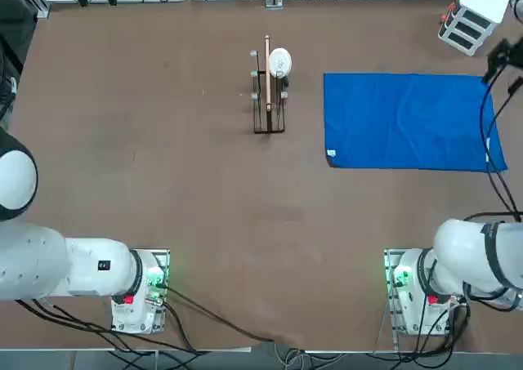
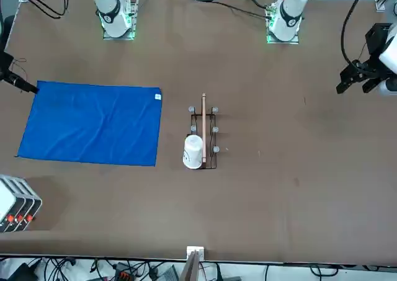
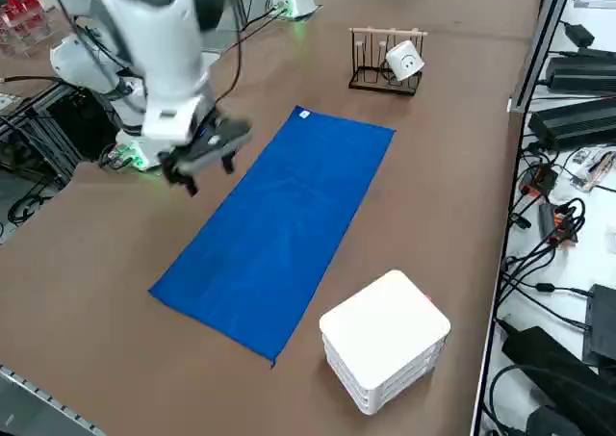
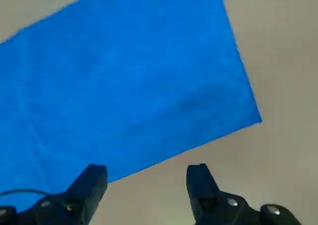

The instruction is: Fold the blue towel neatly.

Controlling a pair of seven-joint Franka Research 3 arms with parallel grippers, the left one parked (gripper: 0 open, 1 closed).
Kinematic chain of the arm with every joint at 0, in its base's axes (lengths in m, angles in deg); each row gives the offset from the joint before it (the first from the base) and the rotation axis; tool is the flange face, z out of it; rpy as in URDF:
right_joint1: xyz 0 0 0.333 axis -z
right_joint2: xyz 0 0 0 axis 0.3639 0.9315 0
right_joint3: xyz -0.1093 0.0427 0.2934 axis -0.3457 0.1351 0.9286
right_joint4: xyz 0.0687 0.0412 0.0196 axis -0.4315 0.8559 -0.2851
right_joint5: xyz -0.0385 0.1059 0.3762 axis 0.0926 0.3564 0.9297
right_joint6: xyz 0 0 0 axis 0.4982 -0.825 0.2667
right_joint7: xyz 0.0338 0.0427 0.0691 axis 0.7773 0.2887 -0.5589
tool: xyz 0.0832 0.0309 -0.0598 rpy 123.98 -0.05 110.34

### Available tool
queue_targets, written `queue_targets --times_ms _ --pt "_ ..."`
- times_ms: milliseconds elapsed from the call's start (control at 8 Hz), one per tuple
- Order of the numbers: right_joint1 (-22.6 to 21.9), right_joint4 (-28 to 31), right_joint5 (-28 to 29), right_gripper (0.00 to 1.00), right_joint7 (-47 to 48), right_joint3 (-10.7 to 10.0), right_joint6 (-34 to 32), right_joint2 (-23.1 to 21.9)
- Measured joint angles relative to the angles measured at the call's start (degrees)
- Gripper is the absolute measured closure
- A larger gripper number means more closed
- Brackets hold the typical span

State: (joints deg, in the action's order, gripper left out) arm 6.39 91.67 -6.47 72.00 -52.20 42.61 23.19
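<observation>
Blue towel flat on tabletop, prob. soft, light; best pinched at R edge. R claw spread wide, holding nothing.

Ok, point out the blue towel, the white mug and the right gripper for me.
Blue towel (image 1: 400,121): top view, middle of cloth.
White mug (image 3: 404,61): right side view, its side.
Right gripper (image 4: 147,178): right wrist view, between open fingertips.

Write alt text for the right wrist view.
A flat bright-blue cloth towel lies unfolded on a plain brown tabletop, one corner pointing out over bare surface. The black two-finger right gripper hovers near the towel's edge, jaws apart and empty.
</observation>
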Motion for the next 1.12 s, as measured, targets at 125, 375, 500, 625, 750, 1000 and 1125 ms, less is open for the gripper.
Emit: queue_targets --times_ms 125,375,500,625,750,1000,1125 --pt "3.85 2.59 -0.05 0.04 -1.68 -0.03 2.62 0.93" --pt "11.82 5.21 -0.15 0.08 -8.46 -0.07 5.44 3.79" --pt "15.56 5.70 -0.16 0.08 -13.10 -0.09 7.47 5.47" --pt "18.75 5.99 -0.15 0.11 -16.46 -0.10 9.96 7.30" --pt "21.03 6.15 -0.15 0.20 -18.04 -0.09 12.39 9.32" --pt "23.18 6.24 -0.15 0.21 -18.45 -0.03 16.75 13.59" --pt "23.53 6.23 -0.08 0.21 -18.43 -0.03 19.19 15.47"
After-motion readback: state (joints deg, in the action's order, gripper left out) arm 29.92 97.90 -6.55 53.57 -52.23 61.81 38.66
